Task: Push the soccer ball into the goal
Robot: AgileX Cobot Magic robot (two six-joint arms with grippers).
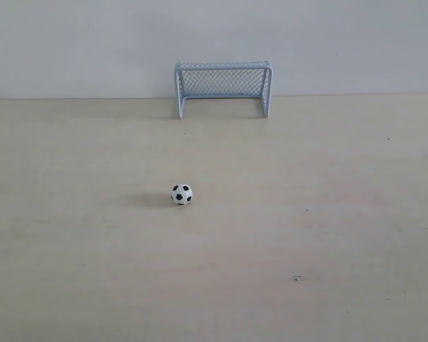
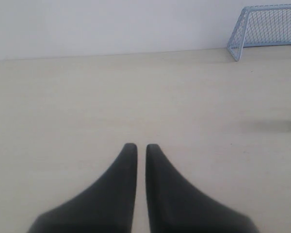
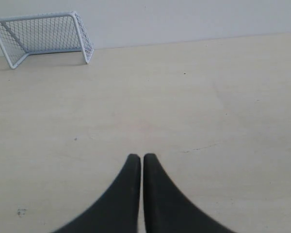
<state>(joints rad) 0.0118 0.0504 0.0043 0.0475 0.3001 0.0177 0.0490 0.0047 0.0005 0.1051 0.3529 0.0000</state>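
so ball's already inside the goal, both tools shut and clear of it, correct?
No. The ball is not inside the goal; it sits in the open, well in front of the mouth, as the exterior view shows. The rest holds: left tool and right tool are both shut and clear of the ball.

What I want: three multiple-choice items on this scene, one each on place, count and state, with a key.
1. Where is the soccer ball?
A. Inside the goal.
B. On the open table, in front of the goal and apart from it.
C. Behind the goal.
2. How many balls show?
A. One.
B. Two.
C. Three.
3. How is the left end effector?
A. Clamped on the ball.
B. Spread wide.
C. Shut, holding nothing.
Key: B, bare table separates ball and goal; A, only one ball shows in any view; C, the left wrist view shows only a narrow, empty gap.
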